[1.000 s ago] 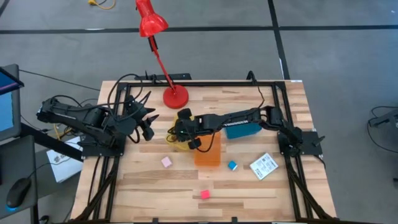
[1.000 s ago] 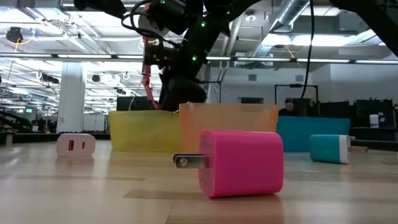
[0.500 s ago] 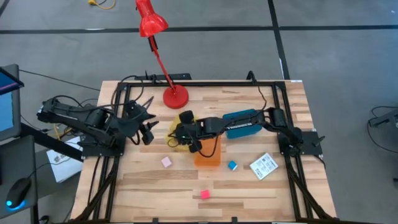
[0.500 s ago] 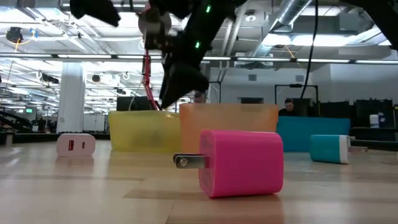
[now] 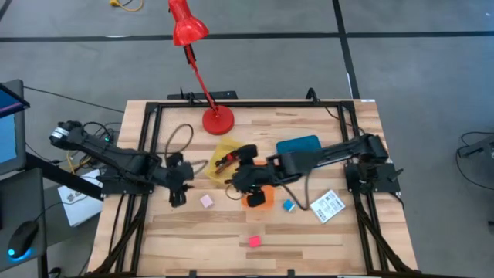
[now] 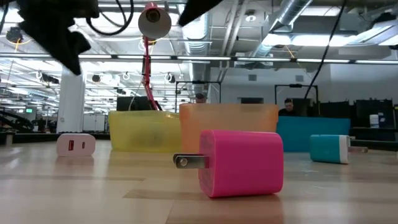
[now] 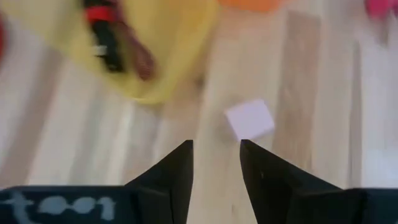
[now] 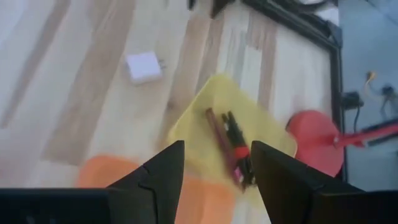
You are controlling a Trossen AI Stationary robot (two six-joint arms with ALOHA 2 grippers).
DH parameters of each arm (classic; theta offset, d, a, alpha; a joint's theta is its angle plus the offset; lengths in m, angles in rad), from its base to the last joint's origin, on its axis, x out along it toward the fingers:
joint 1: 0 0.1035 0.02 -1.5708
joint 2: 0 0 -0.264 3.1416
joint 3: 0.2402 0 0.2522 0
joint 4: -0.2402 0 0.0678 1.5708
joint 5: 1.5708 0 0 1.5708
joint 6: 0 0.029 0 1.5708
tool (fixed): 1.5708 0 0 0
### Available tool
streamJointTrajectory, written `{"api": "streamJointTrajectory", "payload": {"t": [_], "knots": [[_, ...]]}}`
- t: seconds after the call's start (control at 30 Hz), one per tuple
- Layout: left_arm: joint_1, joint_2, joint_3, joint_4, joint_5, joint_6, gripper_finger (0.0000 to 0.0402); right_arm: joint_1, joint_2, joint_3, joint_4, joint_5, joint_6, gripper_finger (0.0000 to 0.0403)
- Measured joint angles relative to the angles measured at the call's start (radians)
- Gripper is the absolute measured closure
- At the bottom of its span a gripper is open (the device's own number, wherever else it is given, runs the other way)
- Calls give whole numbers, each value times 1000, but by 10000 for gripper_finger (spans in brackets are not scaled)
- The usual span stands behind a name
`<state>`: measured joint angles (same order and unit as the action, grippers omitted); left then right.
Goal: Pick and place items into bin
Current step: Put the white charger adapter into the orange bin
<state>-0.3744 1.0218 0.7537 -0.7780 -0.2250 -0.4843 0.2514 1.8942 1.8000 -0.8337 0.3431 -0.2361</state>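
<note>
Overhead camera looks straight down, low camera skims the tabletop, and both wrists share the yellow bin (image 7: 180,56).

no readable text, labels or numbers except the lettering on the left gripper

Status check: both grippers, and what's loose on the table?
Left gripper open, near pale pink cube. Right gripper open above yellow bin, cable bundle inside. Nothing blocking.

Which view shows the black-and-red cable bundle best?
The right wrist view: the bundle lies in plain sight inside the yellow bin. The left wrist view shows it blurred at the frame's edge, the high view shows it tiny, and in the low view the bin's wall hides it.
</note>
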Motion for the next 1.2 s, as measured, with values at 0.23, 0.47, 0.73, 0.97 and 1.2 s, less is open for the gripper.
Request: {"api": "streamJointTrajectory", "payload": {"t": [0.23, 0.47, 0.73, 0.97, 1.2], "knots": [[-64, 142, -21, 91, 66, 120, 281, 74, -88, 0, -147, -1, 209, 226], [-67, 285, -21, 90, 121, 106, 281, 141, -101, 0, -188, -5, 289, 234], [-67, 414, -1, 154, 136, 199, 281, 188, -101, 0, -235, -5, 283, 239], [-67, 451, 107, -20, 139, 240, 281, 192, -101, -1, -266, -5, 282, 240], [-68, 451, 175, -31, 85, 443, 281, 184, -101, -1, -266, -4, 289, 248]]}}
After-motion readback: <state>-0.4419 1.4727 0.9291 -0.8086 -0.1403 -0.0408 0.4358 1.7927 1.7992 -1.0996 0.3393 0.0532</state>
